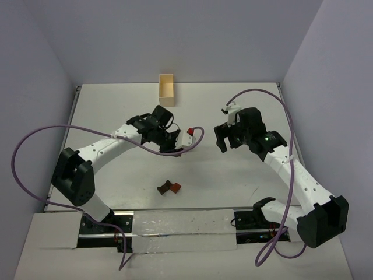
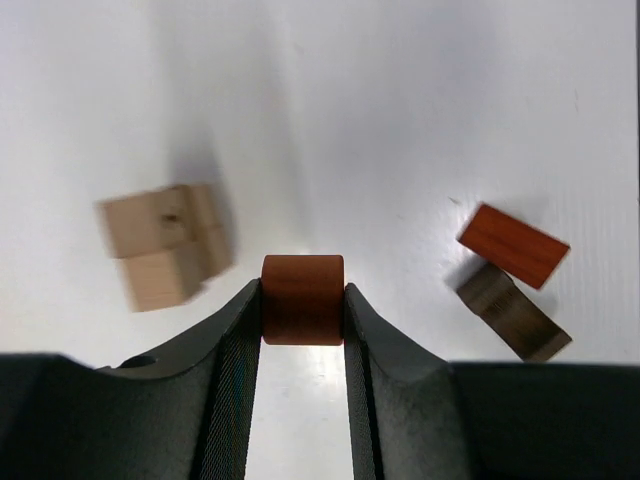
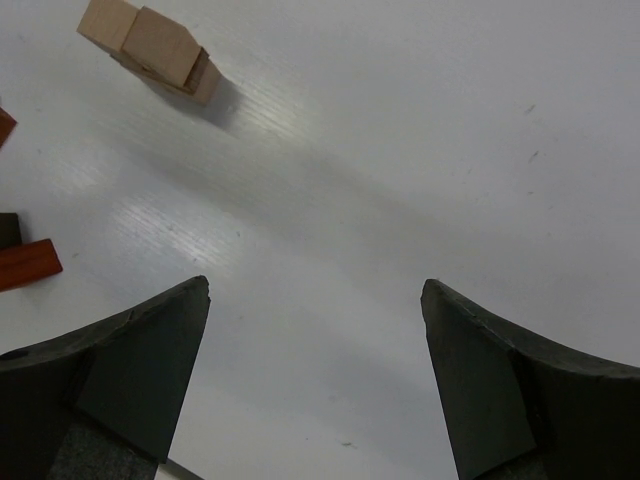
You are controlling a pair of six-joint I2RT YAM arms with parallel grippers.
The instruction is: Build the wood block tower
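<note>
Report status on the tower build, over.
Left tool shut on reddish-brown block. Right tool open, empty. Tan blocks lie apart; red piece, dark piece lie together. Nothing blocking.

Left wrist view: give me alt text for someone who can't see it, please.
The left hand grips a reddish-brown block between its two fingers, with the white table behind it. A cluster of pale tan blocks sits at left. A reddish-brown slab and a dark brown piece lie close together at right.

Bright overhead lt, soft shadows; tan blocks (image 2: 165, 245) blurry.
</note>
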